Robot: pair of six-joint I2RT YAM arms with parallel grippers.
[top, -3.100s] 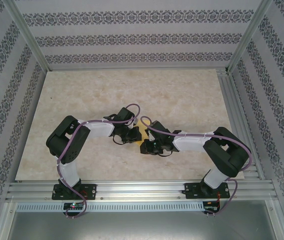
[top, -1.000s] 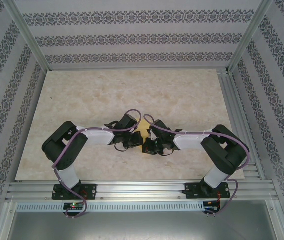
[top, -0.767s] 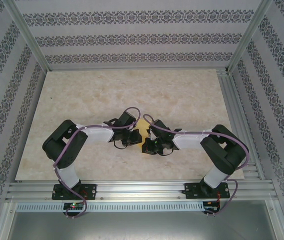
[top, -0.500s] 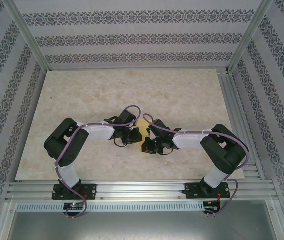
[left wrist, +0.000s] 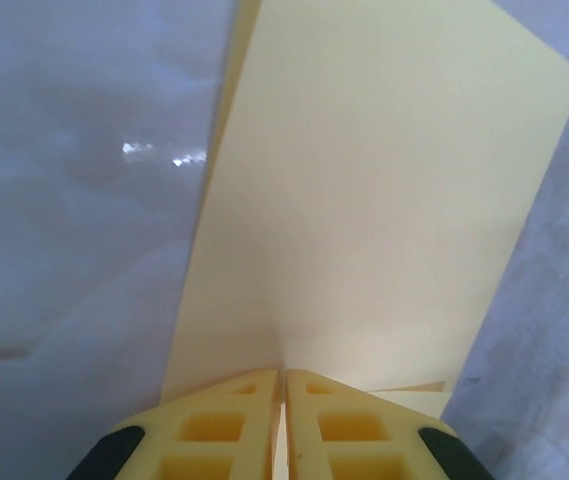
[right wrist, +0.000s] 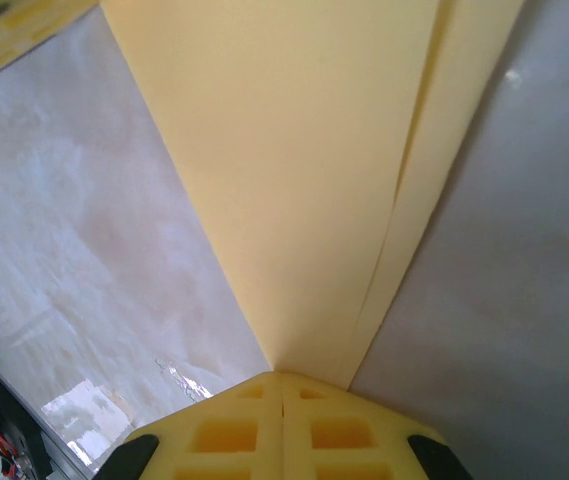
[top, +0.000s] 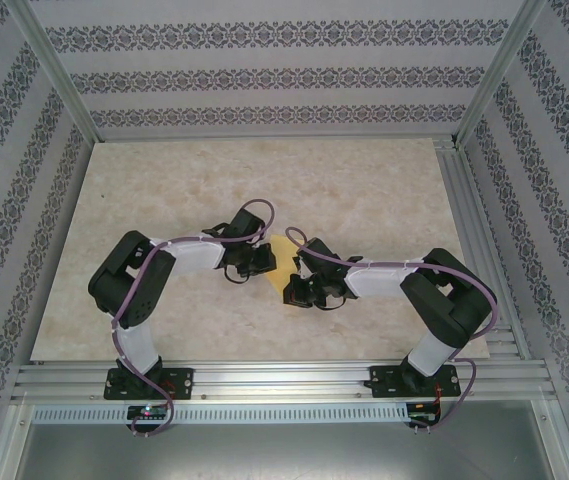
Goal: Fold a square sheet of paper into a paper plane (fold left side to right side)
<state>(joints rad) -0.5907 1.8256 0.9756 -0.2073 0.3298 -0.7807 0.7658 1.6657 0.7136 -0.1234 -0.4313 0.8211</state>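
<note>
- Two grippers are at the paper at once: the left gripper [left wrist: 284, 378] is resting on top of the folded sheet of paper [left wrist: 384, 200], its yellow fingers [left wrist: 219, 425] nearly shut with the sheet beneath them.
- At the other side, the right gripper [right wrist: 281, 378] is clamped on the sheet, where two layers run down to a point at its tips.
- Since a second ago the left gripper has drawn away from the right one, toward the far side of the table [top: 364, 190]. The right one has barely shifted, and more yellow now shows between them from above.
- We read that as the left side carried over and the left gripper moving along on top of it. The left-to-right fold looks formed but not yet pressed flat, since a lower layer's edge peeps out beside the upper one.
- Around them we see the marbled tabletop, the patterned walls [top: 264, 80] and the aluminium rail [top: 284, 380] at the near edge.
- What we judge most in the way is the two wrists themselves, standing close over the small sheet.
</note>
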